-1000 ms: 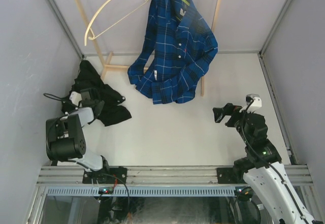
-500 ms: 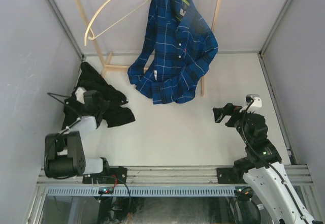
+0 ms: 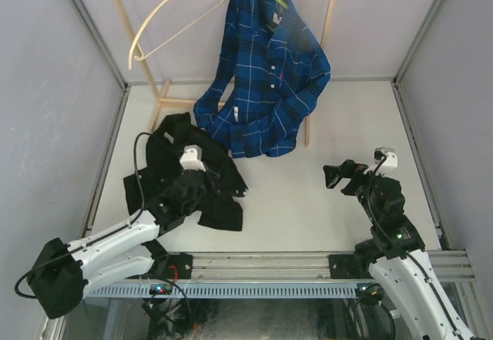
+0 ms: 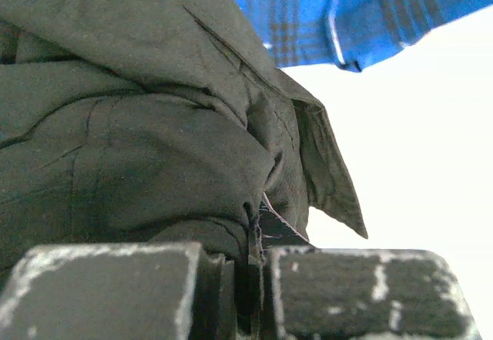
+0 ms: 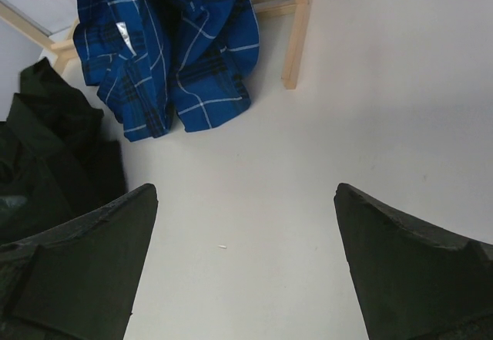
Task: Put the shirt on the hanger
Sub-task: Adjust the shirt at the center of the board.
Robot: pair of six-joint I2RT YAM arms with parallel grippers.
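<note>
the left gripper (image 4: 248, 294) is clamped tight on a fold of the shirt (image 3: 177, 139). its two scuffed fingers (image 4: 100, 290) sit pressed together with black cloth caught between them. the shirt lies in a crumpled heap on the white table (image 3: 300, 209), left of the middle, partly hidden beneath the outstretched left arm. in the left wrist view, a pointed flap of the dark fabric hangs out to the right of the pinch.

the hanger (image 3: 153, 10) hangs bare at the far left, up on the wooden rack (image 5: 296, 35). it is well apart from the shirt and from both arms. its curved cream arch and crossbar are tilted, with the low end to the left.

a blue plaid shirt (image 3: 266, 70) hangs from the same rack, just right of the hanger. its lower hem falls close to the far edge of the black heap. whether the two garments touch cannot be told.

over on the right side of the table, the right gripper (image 3: 333, 175) hovers with its jaws spread wide and nothing between them. it faces left across bare tabletop. from its wrist camera, the plaid shirt's hem and one pale rack leg show at the far side, and a dark corner of the black shirt sits at the left edge.
</note>
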